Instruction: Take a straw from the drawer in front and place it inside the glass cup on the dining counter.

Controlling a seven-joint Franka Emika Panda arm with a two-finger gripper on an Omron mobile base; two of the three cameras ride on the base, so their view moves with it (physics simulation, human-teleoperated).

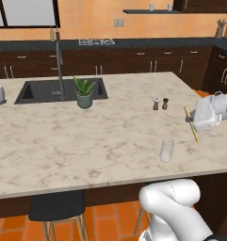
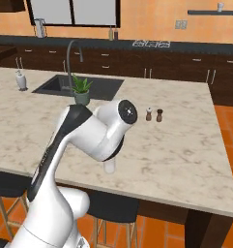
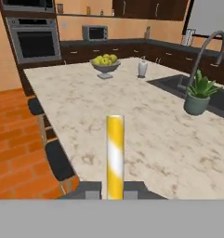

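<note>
While the straw (image 3: 115,155) sits pinched between the closed gripper (image 1: 194,120), it hangs above the right part of the dining counter (image 1: 101,136), up and to the right of the glass cup (image 1: 167,149). To do this step well, I judge the straw should be turned upright, centred over the cup's rim, then lowered. The salt and pepper shakers (image 1: 160,104) stand close together behind; the counter's front edge is near the cup, with open marble leftward.

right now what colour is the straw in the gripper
Yellow with white stripes; the straw shows best in the hand view.
</note>
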